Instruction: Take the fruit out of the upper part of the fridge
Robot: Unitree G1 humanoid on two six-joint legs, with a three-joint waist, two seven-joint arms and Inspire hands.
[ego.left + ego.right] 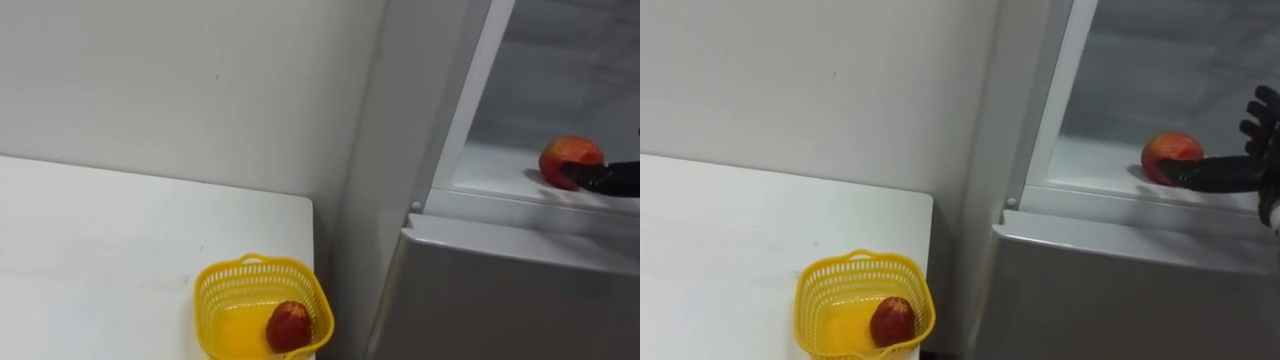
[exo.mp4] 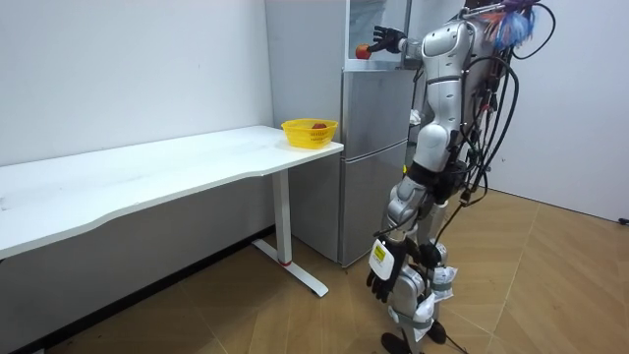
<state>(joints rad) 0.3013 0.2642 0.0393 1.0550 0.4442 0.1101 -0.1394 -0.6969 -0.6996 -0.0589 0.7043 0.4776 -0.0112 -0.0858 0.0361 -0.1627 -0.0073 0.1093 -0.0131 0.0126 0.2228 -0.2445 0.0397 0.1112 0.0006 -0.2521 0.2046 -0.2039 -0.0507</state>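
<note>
You risk knocking the apple (image 1: 1168, 152) off the fridge (image 2: 373, 147) shelf (image 1: 1095, 168). It sits near the upper compartment's front lip, and your right hand (image 1: 1232, 172) lays just one straight finger against it, the others spread clear and gripping nothing. A nudge could roll it out. Your left hand (image 2: 383, 285) hangs by the leg. On the smooth white table (image 1: 100, 250) beside the fridge, a yellow basket (image 1: 212, 300) at the corner holds another red fruit (image 1: 288, 326).
</note>
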